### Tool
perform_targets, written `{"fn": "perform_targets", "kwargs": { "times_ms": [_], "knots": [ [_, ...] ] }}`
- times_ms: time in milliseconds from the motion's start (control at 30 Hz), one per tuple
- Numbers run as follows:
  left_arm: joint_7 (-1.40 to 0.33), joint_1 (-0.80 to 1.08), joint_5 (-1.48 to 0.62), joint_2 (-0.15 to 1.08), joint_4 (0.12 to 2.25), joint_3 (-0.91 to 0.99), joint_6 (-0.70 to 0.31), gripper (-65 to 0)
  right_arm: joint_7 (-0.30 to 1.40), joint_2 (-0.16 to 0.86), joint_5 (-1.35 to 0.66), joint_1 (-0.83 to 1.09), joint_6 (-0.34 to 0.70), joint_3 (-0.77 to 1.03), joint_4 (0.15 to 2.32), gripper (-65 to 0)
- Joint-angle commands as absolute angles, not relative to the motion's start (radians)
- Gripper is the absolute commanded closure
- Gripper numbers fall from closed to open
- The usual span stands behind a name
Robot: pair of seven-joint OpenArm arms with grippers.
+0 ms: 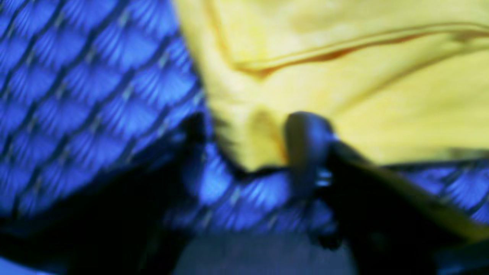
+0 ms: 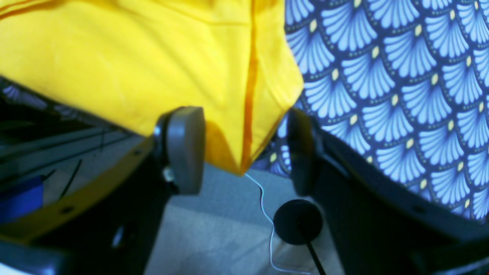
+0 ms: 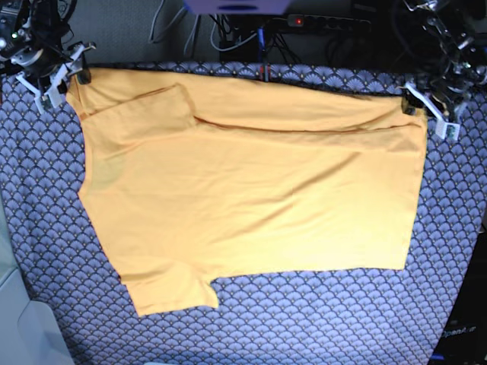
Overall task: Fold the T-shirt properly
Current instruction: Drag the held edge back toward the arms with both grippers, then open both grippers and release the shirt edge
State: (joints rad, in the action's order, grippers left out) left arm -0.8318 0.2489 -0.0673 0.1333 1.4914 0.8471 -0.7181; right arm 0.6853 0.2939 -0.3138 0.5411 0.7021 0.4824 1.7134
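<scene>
The yellow-orange T-shirt (image 3: 251,198) lies spread flat on the table, with one sleeve (image 3: 144,110) folded in at the far left and the other sleeve (image 3: 171,293) at the near left. My right gripper (image 3: 65,76) is at the shirt's far left corner. In the right wrist view it (image 2: 242,151) is open, with the shirt's corner (image 2: 244,114) hanging between its pads (image 2: 183,149). My left gripper (image 3: 415,103) is at the far right corner. In the blurred left wrist view it (image 1: 250,149) stands open around the shirt's corner (image 1: 252,126).
A blue fan-patterned cloth (image 3: 304,319) covers the table. Both grippers are at the table's far edge. Beyond it are cables and a power strip (image 3: 319,21). A black round disc (image 2: 298,221) with a white wire lies on the floor below.
</scene>
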Motion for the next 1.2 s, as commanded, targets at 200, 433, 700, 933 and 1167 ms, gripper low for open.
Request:
{"fn": "perform_targets", "kwargs": {
  "times_ms": [200,433,700,933,1167],
  "knots": [
    [-1.004,0.282,0.119,0.163,1.552,0.94,-0.698,-48.7,0.667,0.298,-0.325,0.538,0.698,0.541,1.736,-35.2],
    [-1.004,0.245,0.119,0.153,1.535,0.937,-0.698,-48.7,0.667,0.295,-0.325,0.538,0.698,0.538,1.744,-35.2],
    [-0.998,0.22,0.111,0.136,1.529,0.937,-0.698,-48.7,0.667,0.3,-0.323,0.536,0.698,0.538,1.744,-35.2],
    [-1.0,0.196,0.108,0.117,1.535,0.938,-0.698,-48.7,0.667,0.3,-0.321,0.536,0.698,0.538,1.744,-35.2],
    [-1.003,0.166,0.108,0.09,1.537,0.937,-0.698,-48.7,0.668,0.3,-0.32,0.519,0.698,0.538,1.744,-35.2]
  ]
}}
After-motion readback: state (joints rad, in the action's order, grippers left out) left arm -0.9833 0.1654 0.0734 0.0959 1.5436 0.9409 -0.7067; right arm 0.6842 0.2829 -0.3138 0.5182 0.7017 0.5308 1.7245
